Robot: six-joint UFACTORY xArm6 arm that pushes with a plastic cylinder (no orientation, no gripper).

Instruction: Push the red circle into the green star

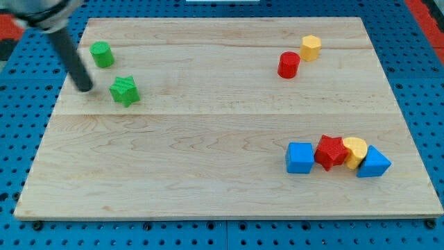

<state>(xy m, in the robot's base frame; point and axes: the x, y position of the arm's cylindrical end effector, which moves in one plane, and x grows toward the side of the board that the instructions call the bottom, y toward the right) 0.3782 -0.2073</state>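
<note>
The red circle [288, 64] is a short red cylinder at the view's upper right, next to a yellow hexagon [311, 47]. The green star [125, 91] lies at the view's upper left. My tip [84, 88] rests on the board just left of the green star, a small gap apart, and far to the left of the red circle. The dark rod slants up toward the view's top left corner.
A green circle [102, 54] sits above the star. At the view's lower right a blue cube [300, 157], a red star [331, 152], a yellow heart [355, 151] and a blue triangle [374, 163] stand in a tight row. The wooden board [208, 187] lies on a blue pegboard.
</note>
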